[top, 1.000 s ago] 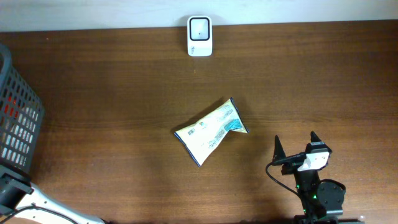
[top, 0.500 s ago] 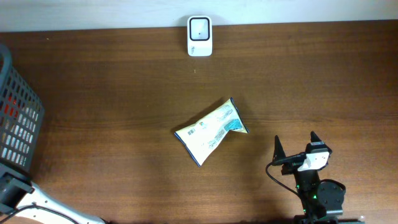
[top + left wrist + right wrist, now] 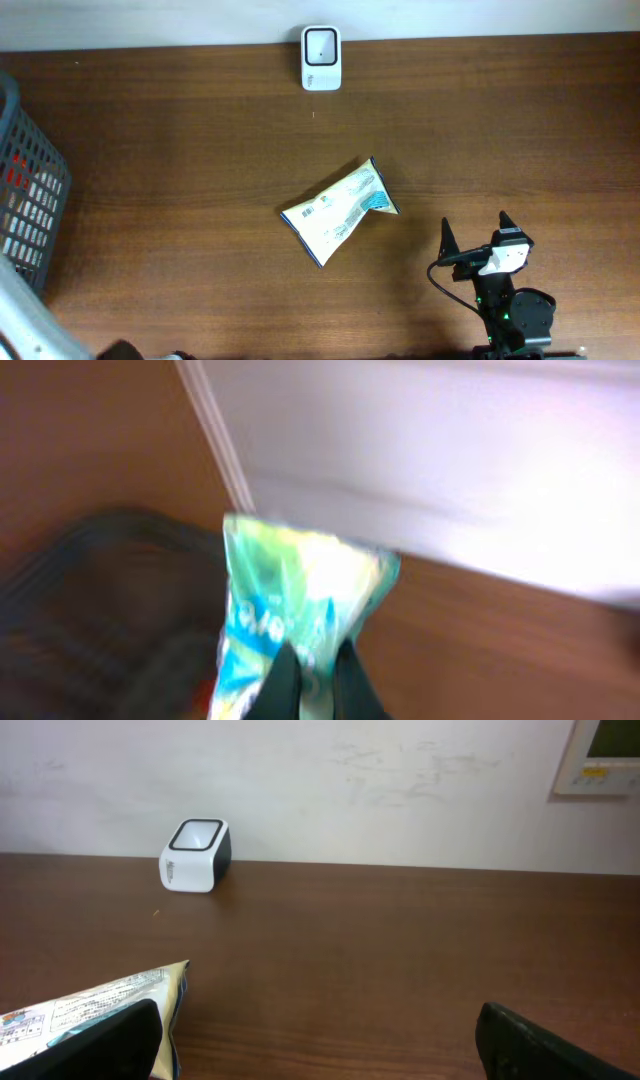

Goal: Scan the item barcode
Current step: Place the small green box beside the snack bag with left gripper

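**Left claw (image 3: 313,656) clenched on a green packet (image 3: 300,585); right claw (image 3: 474,222) released**

The left wrist view is smeared throughout. Its two dark fingers (image 3: 282,678) meet at the bottom centre and pinch the lower edge of the green packet, which stands up from them. The packet's print cannot be read. A dark shape at the lower left of that view looks like the basket (image 3: 25,190), though the blur leaves this unsure. From overhead, the left arm (image 3: 25,320) is only a pale streak cut off at the lower left corner. Its claw and the held packet cannot be picked out there.

The dark mesh basket sits at the left edge of the overhead frame, cut by the border. The red and white things inside are too small to name. At the centre a white packet (image 3: 340,210) lies flat and diagonal. It has a small dark printed block (image 3: 322,209) near its left end and a blue patch at its right end. A white scanner (image 3: 321,58) stands at the top centre against the far edge, well apart from that packet. At the lower right the right claw has its jaws spread wide, near the white packet but not touching it. In its wrist view the packet's corner shows at the lower left, partly behind one finger.

The desk (image 3: 500,120) is dark brown wood grain. The wall (image 3: 400,780) behind it is pale and scuffed, with a panel (image 3: 600,755) cut off at the upper right.
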Controlling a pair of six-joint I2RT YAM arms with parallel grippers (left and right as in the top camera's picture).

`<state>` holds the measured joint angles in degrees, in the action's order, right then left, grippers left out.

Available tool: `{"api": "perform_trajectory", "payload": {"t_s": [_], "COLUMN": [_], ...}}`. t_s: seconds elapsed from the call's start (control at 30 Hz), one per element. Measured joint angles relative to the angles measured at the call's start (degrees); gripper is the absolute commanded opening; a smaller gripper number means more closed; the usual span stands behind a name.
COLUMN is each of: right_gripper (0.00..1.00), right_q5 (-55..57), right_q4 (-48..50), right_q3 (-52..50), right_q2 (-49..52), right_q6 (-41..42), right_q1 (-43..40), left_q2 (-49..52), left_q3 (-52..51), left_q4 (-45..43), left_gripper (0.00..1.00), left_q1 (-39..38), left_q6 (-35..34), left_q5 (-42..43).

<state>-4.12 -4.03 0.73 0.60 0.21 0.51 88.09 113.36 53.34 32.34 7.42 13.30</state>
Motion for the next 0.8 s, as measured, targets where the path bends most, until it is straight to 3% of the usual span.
{"api": "perform_trajectory", "payload": {"t_s": [0.13, 0.17, 0.33, 0.6, 0.8], "right_gripper": [0.99, 0.99, 0.99, 0.99, 0.99], "right_q5": [0.0, 0.0, 0.0, 0.0, 0.0], "right_q4": [0.0, 0.0, 0.0, 0.0, 0.0], "right_q3": [0.0, 0.0, 0.0, 0.0, 0.0], "right_q2": [0.0, 0.0, 0.0, 0.0, 0.0], "right_q6": [0.0, 0.0, 0.0, 0.0, 0.0], "right_q1": [0.0, 0.0, 0.0, 0.0, 0.0], "left_q2": [-0.8, 0.0, 0.9, 0.9, 3.3], "left_q3": [-6.4, -12.1, -38.5, -62.1, -65.0], "left_q4": [8.7, 7.6, -9.3, -33.4, -37.6], "left_gripper": [0.00, 0.00, 0.00, 0.00, 0.00], "left_q1": [-19.5, -25.4, -40.1, -47.6, -51.6], "left_q6": [-1.3, -1.3, -3.9, -6.3, -6.4], "left_q5": [1.3, 1.0, -0.3, -5.0, -6.7]}}
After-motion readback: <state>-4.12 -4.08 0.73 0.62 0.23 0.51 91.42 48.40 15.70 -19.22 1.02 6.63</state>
